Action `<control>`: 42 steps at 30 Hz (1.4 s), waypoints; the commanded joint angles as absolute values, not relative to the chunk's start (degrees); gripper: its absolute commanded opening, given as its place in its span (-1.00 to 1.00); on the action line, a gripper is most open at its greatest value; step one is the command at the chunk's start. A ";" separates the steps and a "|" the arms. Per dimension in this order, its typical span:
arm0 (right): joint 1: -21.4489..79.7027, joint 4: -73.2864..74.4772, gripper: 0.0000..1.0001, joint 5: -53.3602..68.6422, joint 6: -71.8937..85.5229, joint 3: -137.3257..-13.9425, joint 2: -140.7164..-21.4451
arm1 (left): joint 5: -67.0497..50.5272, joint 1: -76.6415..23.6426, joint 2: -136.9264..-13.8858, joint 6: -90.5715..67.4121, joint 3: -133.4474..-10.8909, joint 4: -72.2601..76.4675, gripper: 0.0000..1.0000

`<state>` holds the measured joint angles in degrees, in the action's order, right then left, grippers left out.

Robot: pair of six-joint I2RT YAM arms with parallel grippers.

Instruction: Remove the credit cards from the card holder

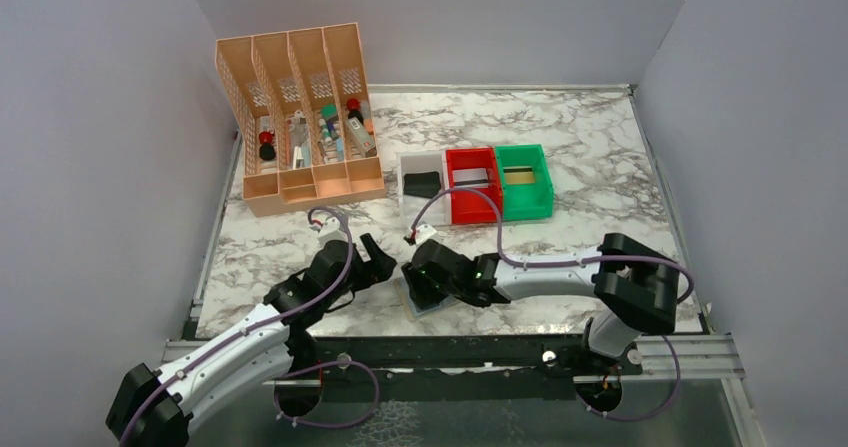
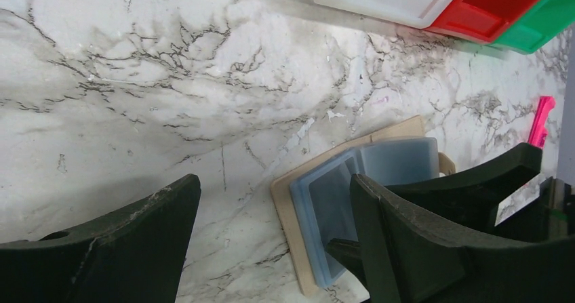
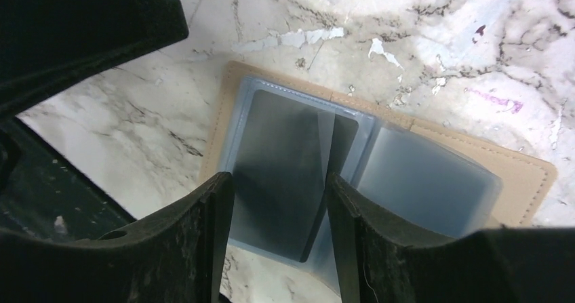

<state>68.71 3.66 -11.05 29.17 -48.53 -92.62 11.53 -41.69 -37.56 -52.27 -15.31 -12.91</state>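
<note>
The tan card holder [image 3: 522, 174] lies open on the marble near the front edge, its pale blue-grey pockets facing up. It also shows in the top view [image 1: 432, 301] and the left wrist view [image 2: 291, 215]. A dark credit card [image 3: 281, 147] sits in its left pocket. My right gripper [image 3: 279, 179] is open just above that pocket, one finger on each side of the dark card. In the top view my right gripper [image 1: 422, 283] covers most of the holder. My left gripper [image 2: 274, 181] is open wide and empty beside the holder's left edge, and in the top view it [image 1: 378, 257] sits left of the right gripper.
White [image 1: 408, 199], red [image 1: 452, 207] and green [image 1: 545, 199] bins stand in a row behind the holder; a black card [image 1: 422, 181] lies in the white one, a silvery card [image 1: 472, 177] in the red one. An orange desk organiser [image 1: 300, 117] stands back left. A pink stick [image 2: 540, 120] lies well to the right of the holder.
</note>
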 commanded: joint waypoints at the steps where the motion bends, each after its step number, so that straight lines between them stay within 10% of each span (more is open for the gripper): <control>1: 70.29 8.34 0.16 -15.40 29.27 -50.75 -96.58 | 12.52 -41.75 -38.43 -51.97 -16.77 -12.27 0.69; 24: 70.76 10.30 -0.96 -19.32 32.67 -49.86 -98.83 | 8.58 -41.75 -41.28 -50.85 -15.48 -7.84 0.70; 42: 66.16 -0.41 -0.98 -10.77 34.97 -45.29 -88.39 | -2.83 -41.75 -48.29 -46.76 -16.29 0.08 0.70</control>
